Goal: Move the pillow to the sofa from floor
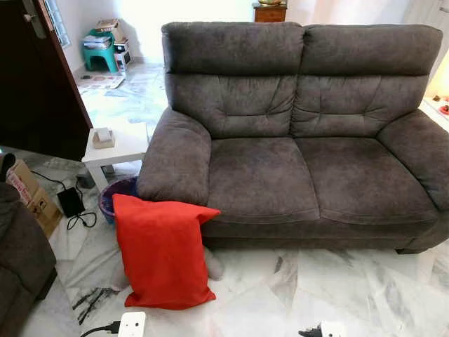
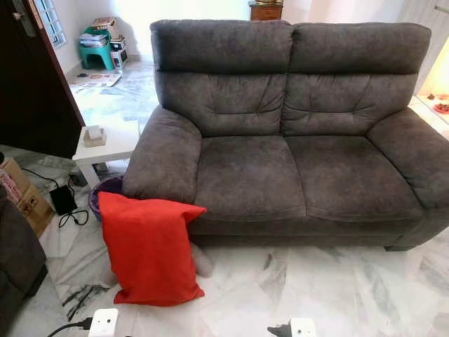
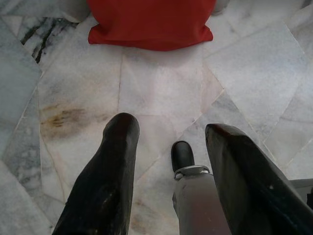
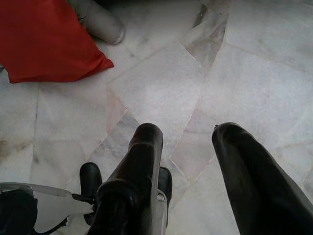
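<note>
Over on the left, a small white counter with one little box on it stands beside the sofa arm, and one red pillow stands upright on the marble floor, leaning against the front corner of the grey sofa. It is not on the seat yet, so the task looks barely begun. One pillow, one two-seat sofa, both seat cushions bare. The pillow looks soft and light, likely to sag and fold when lifted, so its top edge or an upper corner seems the best place to pinch. The left gripper hangs low over the tiles, fingers spread, with the pillow's bottom edge just ahead. The right gripper hovers beside it, fingers spread too, holding nothing.
</note>
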Controlling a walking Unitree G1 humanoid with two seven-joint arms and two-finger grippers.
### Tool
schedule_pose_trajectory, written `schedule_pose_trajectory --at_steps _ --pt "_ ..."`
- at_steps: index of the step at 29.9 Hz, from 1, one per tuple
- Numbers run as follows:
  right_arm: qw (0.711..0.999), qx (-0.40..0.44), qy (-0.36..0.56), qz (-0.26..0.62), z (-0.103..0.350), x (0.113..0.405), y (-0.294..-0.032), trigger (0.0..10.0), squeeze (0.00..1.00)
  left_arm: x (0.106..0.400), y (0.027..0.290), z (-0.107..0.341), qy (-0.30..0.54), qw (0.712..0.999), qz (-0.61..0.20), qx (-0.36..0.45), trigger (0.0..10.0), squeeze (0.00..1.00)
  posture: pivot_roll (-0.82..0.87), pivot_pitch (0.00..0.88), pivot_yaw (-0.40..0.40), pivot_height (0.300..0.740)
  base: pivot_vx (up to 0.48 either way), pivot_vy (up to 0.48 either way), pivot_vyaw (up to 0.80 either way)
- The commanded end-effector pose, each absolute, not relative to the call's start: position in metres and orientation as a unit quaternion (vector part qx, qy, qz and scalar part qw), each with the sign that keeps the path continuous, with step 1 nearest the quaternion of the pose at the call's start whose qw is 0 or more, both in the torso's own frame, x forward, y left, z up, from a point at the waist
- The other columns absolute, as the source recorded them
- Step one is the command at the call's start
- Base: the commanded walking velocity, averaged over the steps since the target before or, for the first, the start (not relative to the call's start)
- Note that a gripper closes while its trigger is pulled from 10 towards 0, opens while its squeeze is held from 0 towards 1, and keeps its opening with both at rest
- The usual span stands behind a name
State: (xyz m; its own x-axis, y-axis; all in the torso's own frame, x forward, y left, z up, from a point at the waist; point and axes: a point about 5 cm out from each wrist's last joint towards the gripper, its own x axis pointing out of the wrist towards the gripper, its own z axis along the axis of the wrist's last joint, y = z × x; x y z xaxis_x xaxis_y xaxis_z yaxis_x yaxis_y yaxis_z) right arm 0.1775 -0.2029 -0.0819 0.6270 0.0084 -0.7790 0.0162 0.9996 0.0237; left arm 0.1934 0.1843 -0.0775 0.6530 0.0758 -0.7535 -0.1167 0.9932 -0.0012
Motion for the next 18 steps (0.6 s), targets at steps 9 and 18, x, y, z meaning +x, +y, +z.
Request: schedule_pose_trajectory --at_steps 9,18 --pt "0.883 0.142 0.448 -0.002 -0.0796 0.1941 -0.174 10.0 0.0 0.1626 0.2575 -0.0754 0.425 0.895 0.131 0.013 10.0 0.0 0.17 0.047 -0.052 0.74 0.0 0.0 0.0" --pt "0.883 0.147 0.446 -0.008 -0.0799 0.1943 -0.1709 10.0 0.0 0.1647 0.2588 -0.0741 0.426 0.896 0.12 0.022 10.0 0.0 0.16 0.029 -0.031 0.74 0.0 0.0 0.0"
